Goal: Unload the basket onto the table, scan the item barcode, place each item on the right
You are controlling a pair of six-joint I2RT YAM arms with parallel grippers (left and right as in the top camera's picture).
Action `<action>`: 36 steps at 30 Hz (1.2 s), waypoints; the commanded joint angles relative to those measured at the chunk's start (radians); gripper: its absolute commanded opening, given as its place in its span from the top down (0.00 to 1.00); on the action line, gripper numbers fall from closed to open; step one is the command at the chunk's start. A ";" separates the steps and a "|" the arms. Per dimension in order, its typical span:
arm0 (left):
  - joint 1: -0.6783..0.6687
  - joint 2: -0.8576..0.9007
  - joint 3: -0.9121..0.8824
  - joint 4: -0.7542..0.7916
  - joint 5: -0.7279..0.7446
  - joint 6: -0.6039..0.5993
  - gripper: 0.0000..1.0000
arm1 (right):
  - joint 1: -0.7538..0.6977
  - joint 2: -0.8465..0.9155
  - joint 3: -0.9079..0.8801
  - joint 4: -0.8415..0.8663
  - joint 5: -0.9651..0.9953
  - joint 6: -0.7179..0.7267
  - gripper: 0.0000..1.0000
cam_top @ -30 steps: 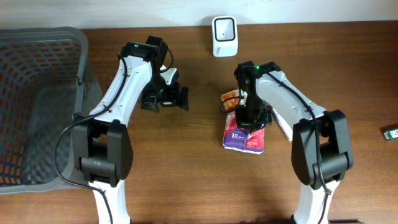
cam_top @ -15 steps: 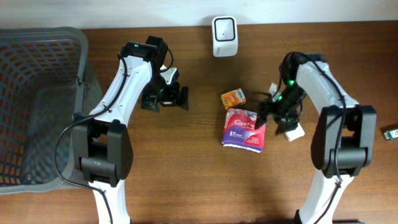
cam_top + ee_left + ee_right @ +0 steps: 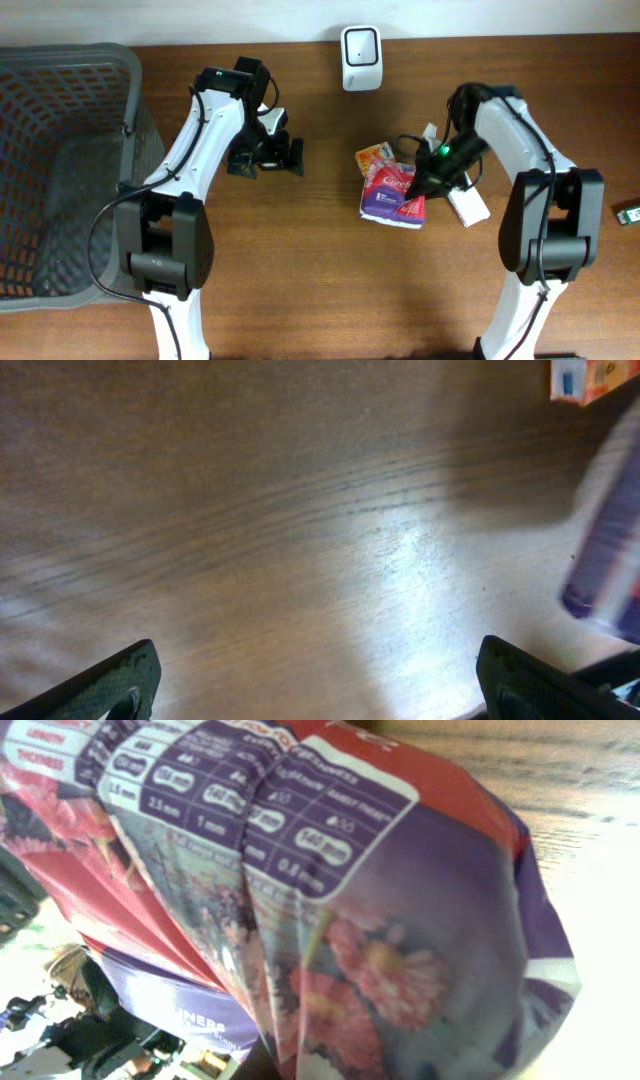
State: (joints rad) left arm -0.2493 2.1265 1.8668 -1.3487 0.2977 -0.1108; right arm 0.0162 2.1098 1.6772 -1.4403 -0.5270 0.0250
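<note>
Count on worktop point(image 3: 300, 260): one grey mesh basket point(image 3: 60, 95), one white scanner point(image 3: 360, 45), one purple pack point(image 3: 388, 200), one small orange box point(image 3: 373, 156), one white box point(image 3: 470, 210), one small green item point(image 3: 628, 212) at the right edge. Arms: two, each carrying one tool, i.e. left tool point(image 3: 268, 160) and right tool point(image 3: 428, 182). Small loose items in total: four.

— What's the counter point(image 3: 300, 540) made of?
— Brown wood, smooth, grain showing, with a soft sheen where the light falls.
— And the purple pack point(image 3: 330, 920)?
— Thin plastic film, glossy and creased.
— Far left?
— The basket point(image 3: 70, 52) is grey matt plastic mesh. The scanner point(image 3: 360, 45) is smooth white plastic; the small orange box point(image 3: 373, 155) looks like printed card.
</note>
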 commanded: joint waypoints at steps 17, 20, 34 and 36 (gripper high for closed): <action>0.003 0.000 0.017 0.034 -0.007 -0.008 0.01 | 0.136 0.184 0.229 1.306 0.151 0.882 0.96; 0.003 0.000 0.017 0.028 -0.006 -0.008 0.01 | 0.132 0.183 0.229 1.308 0.143 0.882 0.96; 0.000 0.000 0.016 0.016 -0.006 -0.008 0.01 | -0.499 -0.165 0.240 0.456 0.600 0.795 0.96; 0.001 0.000 0.016 0.016 -0.006 -0.009 0.01 | -0.613 -0.108 0.239 0.412 0.607 0.790 0.96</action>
State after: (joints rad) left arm -0.2493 2.1265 1.8721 -1.3342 0.2977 -0.1143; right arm -0.5236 1.9572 1.9163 -1.0046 0.0254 0.8288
